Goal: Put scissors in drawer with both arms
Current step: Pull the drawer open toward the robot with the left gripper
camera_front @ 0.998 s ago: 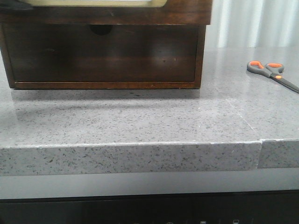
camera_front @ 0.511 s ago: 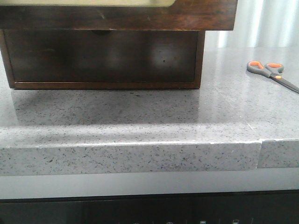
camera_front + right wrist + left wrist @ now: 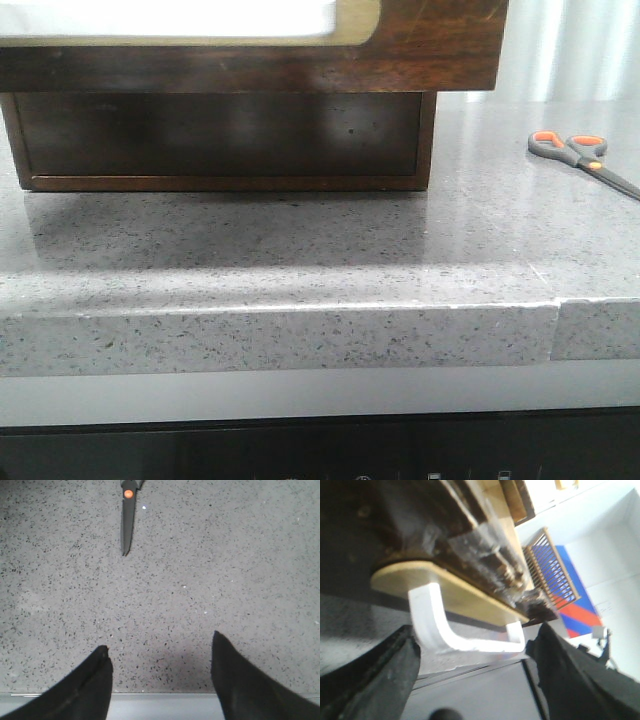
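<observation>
The scissors (image 3: 582, 156) lie on the grey stone counter at the far right, grey handles with orange-lined loops, blades pointing right. In the right wrist view their dark blades and orange pivot dot (image 3: 128, 510) lie ahead of my right gripper (image 3: 159, 640), which is open, empty and well apart from them. The drawer (image 3: 430, 45), dark brown with a cream-rimmed whitish panel (image 3: 170, 18), stands pulled out at the top left. My left gripper (image 3: 476, 627) is open, its dark fingers (image 3: 395, 670) on either side of the drawer's white U-shaped handle (image 3: 445, 630). Neither arm shows in the front view.
Below the pulled-out drawer is the plain dark lower drawer front (image 3: 220, 135) in its wooden case. The speckled counter (image 3: 300, 260) ends in a thick front edge (image 3: 280, 340), with a seam near the right.
The upper drawer front has come out toward the camera and sits lower in the front view, hiding the half-round notch; more of its whitish panel shows. The scissors have not moved.
</observation>
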You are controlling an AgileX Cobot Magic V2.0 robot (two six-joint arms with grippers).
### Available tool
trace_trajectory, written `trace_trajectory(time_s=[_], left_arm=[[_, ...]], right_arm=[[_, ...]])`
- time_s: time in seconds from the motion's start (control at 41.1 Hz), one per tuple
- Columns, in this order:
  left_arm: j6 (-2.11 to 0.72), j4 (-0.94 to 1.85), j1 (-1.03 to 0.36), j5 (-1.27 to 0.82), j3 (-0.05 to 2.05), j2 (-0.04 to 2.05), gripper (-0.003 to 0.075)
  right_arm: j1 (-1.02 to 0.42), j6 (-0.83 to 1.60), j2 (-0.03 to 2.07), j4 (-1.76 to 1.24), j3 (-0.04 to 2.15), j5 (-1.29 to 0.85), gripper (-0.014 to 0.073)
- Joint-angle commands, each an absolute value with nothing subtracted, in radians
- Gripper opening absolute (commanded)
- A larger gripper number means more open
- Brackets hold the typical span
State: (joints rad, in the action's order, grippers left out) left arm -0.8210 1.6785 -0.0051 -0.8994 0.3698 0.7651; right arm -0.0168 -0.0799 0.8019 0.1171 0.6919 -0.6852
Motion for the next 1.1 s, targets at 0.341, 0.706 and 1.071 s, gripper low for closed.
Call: trace_trajectory(time_s=[0.341,0.706,1.071], left_arm=[[-0.718,1.239,-0.009,-0.941,0.487,0.733,0.0482],[-0.279,0.342,-0.009,-1.024,0.836,0.494,0.0482],[-0.269,0.095,-0.232,-0.996,0.969,0.464,0.0482]], right_arm=[[-0.012,-0.07,0.8,0.134,0.719,-0.624,0.046],[-0.012,-0.07,0.8,0.134,0.719,-0.624,0.046],[-0.012,-0.07,0.8,0.134,0.719,-0.624,0.046]])
